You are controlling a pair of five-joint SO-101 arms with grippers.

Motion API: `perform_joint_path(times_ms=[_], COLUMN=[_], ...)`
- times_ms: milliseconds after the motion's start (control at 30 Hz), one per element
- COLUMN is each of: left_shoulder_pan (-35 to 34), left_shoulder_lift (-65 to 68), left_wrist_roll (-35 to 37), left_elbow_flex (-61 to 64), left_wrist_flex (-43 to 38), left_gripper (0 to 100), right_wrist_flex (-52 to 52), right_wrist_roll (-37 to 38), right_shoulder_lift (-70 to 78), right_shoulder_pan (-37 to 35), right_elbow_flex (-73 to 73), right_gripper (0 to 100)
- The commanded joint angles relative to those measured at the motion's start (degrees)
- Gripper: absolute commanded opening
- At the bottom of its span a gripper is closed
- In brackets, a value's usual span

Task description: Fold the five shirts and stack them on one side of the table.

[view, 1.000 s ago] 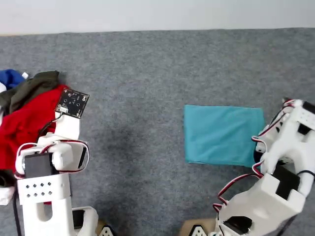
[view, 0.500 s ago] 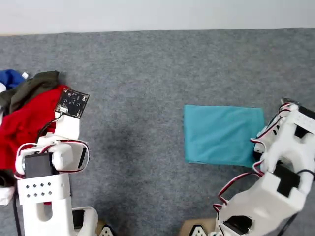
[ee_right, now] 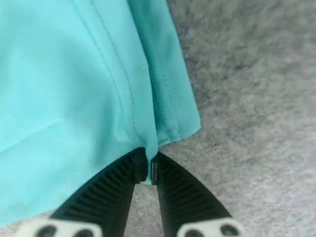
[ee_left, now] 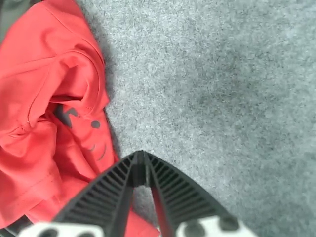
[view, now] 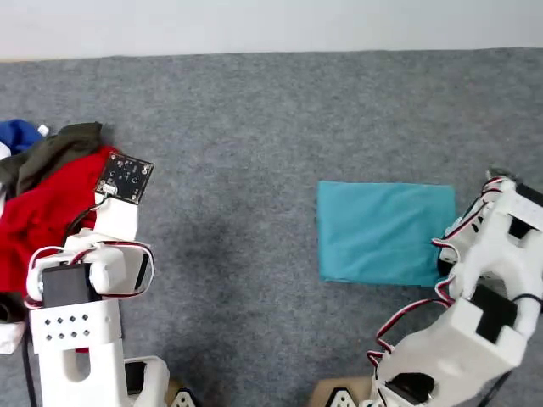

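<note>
A teal shirt (view: pixel 382 231) lies folded into a flat rectangle on the right half of the grey mat. My right gripper (ee_right: pixel 148 165) is shut on the teal shirt (ee_right: pixel 74 98) at a hemmed corner of its edge, low at the mat. The right arm (view: pixel 496 246) stands over the shirt's near right corner. A crumpled red shirt (view: pixel 47 212) lies in a heap at the left edge. Beside the red shirt (ee_left: pixel 49 98), my left gripper (ee_left: pixel 143 158) is shut with nothing in it, over bare mat just off the cloth.
The heap at the left also holds a dark olive shirt (view: pixel 51 153), a blue one (view: pixel 17 133) and a bit of white cloth (view: pixel 8 335). Grey mat (view: pixel 246 136) covers the table between the two arms. A pale wall strip runs along the far edge.
The right arm's wrist has shifted slightly. The teal shirt's outline and the left arm look the same.
</note>
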Motion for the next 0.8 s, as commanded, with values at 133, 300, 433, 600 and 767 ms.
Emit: perform_joint_path(times_ms=[133,300,433,600,767], left_shoulder_pan=[-0.09,-0.09,-0.09,-0.09,-0.09], left_shoulder_lift=[-0.79,-0.79,-0.79,-0.79,-0.79], left_wrist_roll=[0.44,0.26,0.26,0.26,0.26], left_elbow_flex=[-0.4,-0.4,-0.4,-0.4,-0.4], left_wrist_flex=[0.53,0.53,0.53,0.53,0.53], left_gripper=[0,0,0,0,0], right_wrist_flex=[-2.95,-4.44,-6.46,-6.73,-6.37], right_wrist_roll=[1.32,3.34,5.45,7.3,7.38], right_shoulder_lift=[-7.08,-6.9,-6.81,-5.85,0.48], right_shoulder_pan=[0.4,1.98,4.7,7.78,7.6], right_elbow_flex=[-1.23,-4.66,-5.36,-5.36,-5.36], right_gripper=[0.9,0.9,0.9,0.9,1.3])
